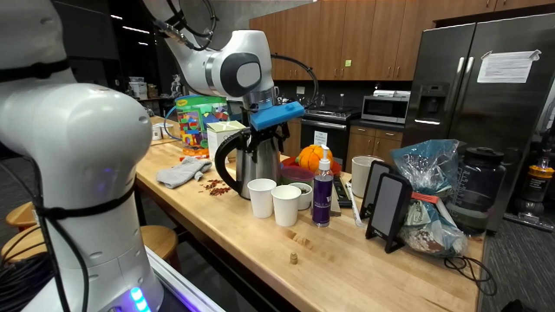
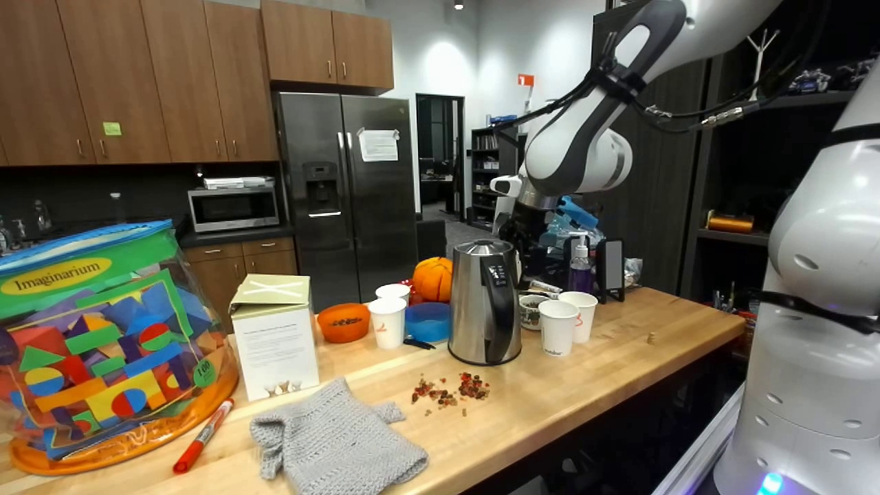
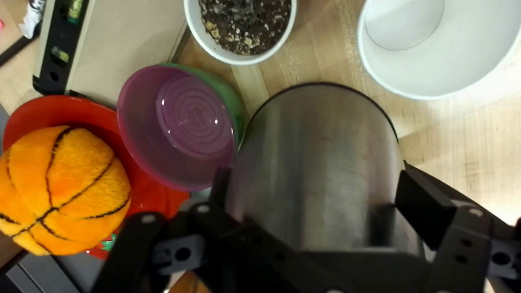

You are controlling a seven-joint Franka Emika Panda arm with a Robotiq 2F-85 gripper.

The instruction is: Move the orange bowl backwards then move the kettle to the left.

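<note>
In an exterior view the gripper (image 1: 266,145) is pos. at the upper part of the kettle (image 1: 259,167), which stands upright on the table (image 1: 373,277), handle (image 1: 220,159) looping out near one finger. Caution: if that finger bears on the handle, not the wall (contact can't be told here), the grip will prob. skew. Paper cups (image 1: 286,210) stand below the gripper, near the kettle; a swing that way could topple them, as they look light.

In an exterior view the gripper is partly hidden behind the kettle. The orange bowl (image 2: 345,332) stands well apart from the gripper, w/ a blue bowl (image 2: 427,324) btwn; whether its step is done can't be judged from pos. alone. Loose bits (image 2: 474,386) lie near the kettle base, on the side opposite the gripper. Caution: a kettle slid that way (prob. the left called for) would plough through & scatter them, if not lifted first.

In the wrist view the jaws stand apart, one each side of the kettle; pads (image 3: 425,209) look at or near contact, but clamping can't be confirmed. Caution: smooth, curved steel may slip or rotate if clamped lightly; a high push w/o clamping may tip the kettle. A pink bowl (image 3: 181,126) is just beside the kettle, adj. to one finger, & a pot (image 3: 240,60) is beyond the fingertips; a sideways start could strike either.
</note>
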